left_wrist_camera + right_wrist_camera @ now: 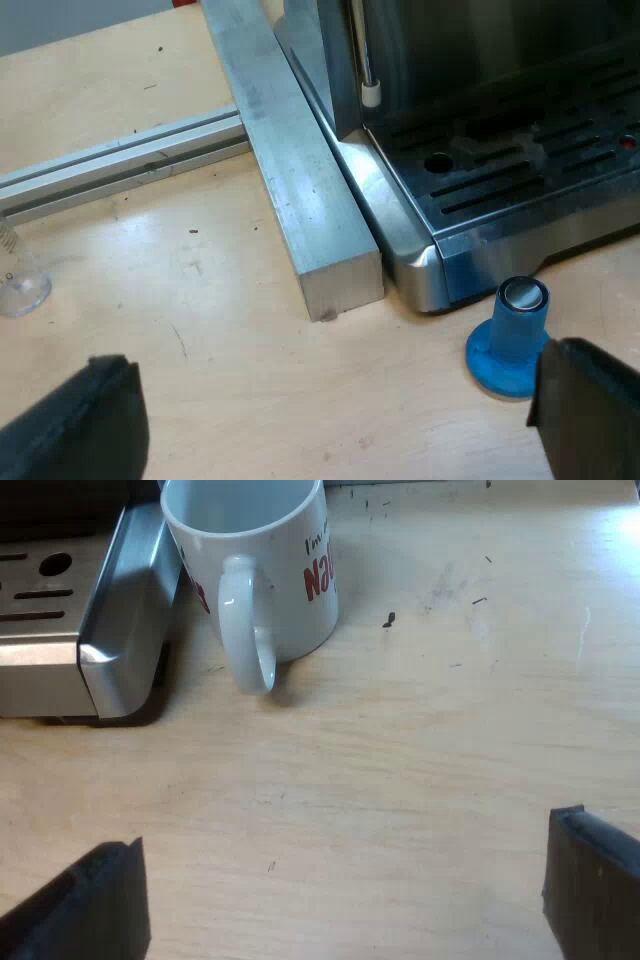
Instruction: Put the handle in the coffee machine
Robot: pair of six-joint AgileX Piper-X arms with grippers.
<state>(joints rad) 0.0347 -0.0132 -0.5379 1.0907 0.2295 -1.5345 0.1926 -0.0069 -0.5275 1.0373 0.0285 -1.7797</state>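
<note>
— What does the left arm's camera take in, going across?

— The left gripper point(335, 425) hangs low over the wooden table point(200, 330), its fingers spread wide with nothing between them. First comes a clear measuring glass point(20, 288), cut off by the view's edge and close to a thin aluminium rail. Next, the thin aluminium rail point(120, 160) runs up to a thick aluminium bar point(300, 180), which lies close along the side of the espresso machine point(400, 230). The bar's cut end stops just short of the machine's rounded front corner. The steam wand point(366, 60) hangs over the slotted drip tray point(520, 170). A blue tamper point(512, 335) stands upright on the table just beside the tray's front edge, close to one finger.

— And open room?

— Bare wood lies between the glass and the bar, under the gripper.

— The right arm's camera?

— The machine's steel tray corner comes first. A white mug point(270, 570) with red lettering stands upright just beside it, handle toward the camera. Whether they touch cannot be told. Beyond the mug the wood is bare. The right gripper point(345, 900) is also spread wide, holding nothing.
</note>
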